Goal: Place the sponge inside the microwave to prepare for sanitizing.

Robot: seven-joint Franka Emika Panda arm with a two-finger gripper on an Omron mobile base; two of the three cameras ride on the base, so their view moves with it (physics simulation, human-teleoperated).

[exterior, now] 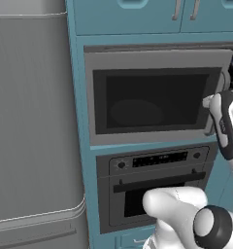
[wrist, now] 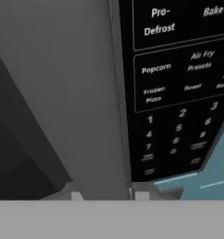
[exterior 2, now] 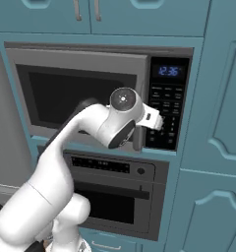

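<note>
The microwave (exterior: 152, 99) is built into the teal cabinet wall, with a dark glass door and a pale turntable faintly visible behind it. Its grey vertical bar handle (wrist: 86, 93) runs between my fingertips in the hand view, and my gripper (wrist: 109, 196) is shut on it around the middle of its height. From the right base view my gripper (exterior 2: 154, 120) sits against the handle (exterior 2: 138, 142), beside the black keypad (exterior 2: 166, 115) with its blue display. The door looks closed or barely ajar. The sponge is out of view.
A grey oven (exterior: 152, 185) with a knob and a horizontal handle sits directly below the microwave. The tall grey fridge (exterior: 36, 121) stands to the left. Teal cabinet doors (exterior 2: 218, 123) flank the right side and run above.
</note>
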